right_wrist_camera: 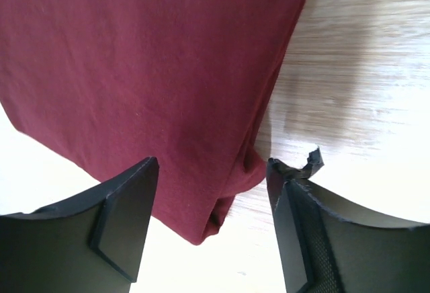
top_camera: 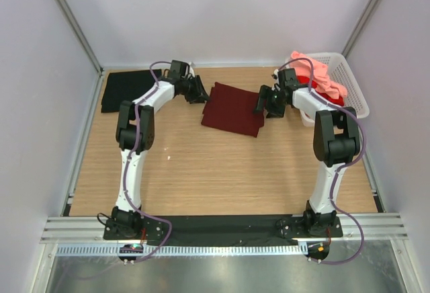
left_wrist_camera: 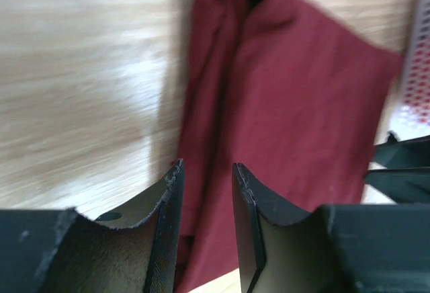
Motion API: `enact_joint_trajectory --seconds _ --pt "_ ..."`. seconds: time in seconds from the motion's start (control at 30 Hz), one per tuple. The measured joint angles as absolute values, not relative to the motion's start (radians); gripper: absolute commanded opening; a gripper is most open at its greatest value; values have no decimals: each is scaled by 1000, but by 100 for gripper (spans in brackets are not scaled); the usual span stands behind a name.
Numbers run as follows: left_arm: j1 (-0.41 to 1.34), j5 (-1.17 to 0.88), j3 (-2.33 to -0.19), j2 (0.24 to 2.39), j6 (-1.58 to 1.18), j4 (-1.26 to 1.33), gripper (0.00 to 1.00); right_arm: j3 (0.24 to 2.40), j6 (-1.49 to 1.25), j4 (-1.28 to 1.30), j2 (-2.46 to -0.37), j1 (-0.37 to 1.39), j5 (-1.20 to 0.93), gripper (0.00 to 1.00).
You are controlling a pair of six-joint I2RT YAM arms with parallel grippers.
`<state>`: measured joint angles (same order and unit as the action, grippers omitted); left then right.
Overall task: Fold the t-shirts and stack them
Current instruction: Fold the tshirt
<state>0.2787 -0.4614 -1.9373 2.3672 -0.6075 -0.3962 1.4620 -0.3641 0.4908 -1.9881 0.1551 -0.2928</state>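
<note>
1. At the table's far right, a white plastic lattice basket (top_camera: 352, 81) held a salmon pink cloth t-shirt (top_camera: 314, 71), heaped over its left rim, and a bright red cloth t-shirt (top_camera: 330, 96) just in front of it and partly beneath.
2. On the light wooden table (top_camera: 201, 172), a folded black cloth t-shirt (top_camera: 126, 90) lay at the far left. A folded dark maroon cloth t-shirt (top_camera: 233, 109) lay flat mid-table, well apart from it.
3. The left arm (top_camera: 134, 121) bent at its elbow, reaching rightward. The left gripper (left_wrist_camera: 207, 169) sat low at the maroon shirt's left edge with its fingers narrowly parted.
4. The right arm (top_camera: 332, 135) folded leftward. The right gripper (right_wrist_camera: 211, 165) was spread wide above the maroon shirt's right corner, gripping nothing.
</note>
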Motion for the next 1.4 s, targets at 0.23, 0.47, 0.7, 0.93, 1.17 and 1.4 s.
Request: enact_joint_trajectory --seconds 0.23,0.47,0.7,0.93,1.17,1.4 --pt "274 -449 -1929 2383 -588 -418 35 1420 -326 414 -1988 154 -371 73" --pt "274 -445 -1929 2397 -570 -421 33 1416 -321 390 -1989 152 -442 67" --pt "274 -434 -1924 2401 -567 -424 31 1374 -375 377 -1984 127 -504 62" --pt "273 -434 -1858 2370 -569 -401 25 1213 -491 320 -1930 107 -496 41" --pt "273 -429 -1748 2302 -578 -401 10 1122 -556 231 -1906 108 -489 25" --pt "278 -398 -1537 2146 -634 -413 18 1111 -522 266 -1834 108 -488 39"
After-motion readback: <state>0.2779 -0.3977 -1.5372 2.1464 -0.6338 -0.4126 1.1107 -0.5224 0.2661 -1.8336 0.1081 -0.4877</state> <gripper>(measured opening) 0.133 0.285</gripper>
